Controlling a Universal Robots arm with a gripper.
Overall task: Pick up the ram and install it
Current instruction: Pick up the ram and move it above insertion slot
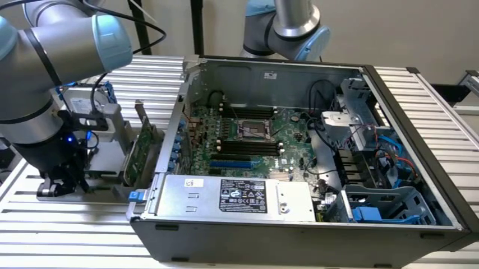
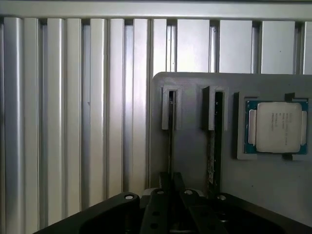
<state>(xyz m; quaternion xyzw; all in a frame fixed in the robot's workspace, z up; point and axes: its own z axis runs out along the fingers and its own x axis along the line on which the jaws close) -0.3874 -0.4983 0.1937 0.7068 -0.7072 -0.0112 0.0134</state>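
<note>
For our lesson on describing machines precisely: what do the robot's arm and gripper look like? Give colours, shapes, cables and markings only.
The arm is made of round silver-grey tubes with pale blue caps at the joints. Black cables loop along it. Its lower end is black and carries a small blue light. The gripper is matte black, with small round screws set into its body.

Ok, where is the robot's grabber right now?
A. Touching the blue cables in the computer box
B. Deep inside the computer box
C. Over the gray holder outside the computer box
C: the gripper is right over the gray holder with its slots, and in the exterior view the arm reaches down outside the computer case, on that view's left.
</note>
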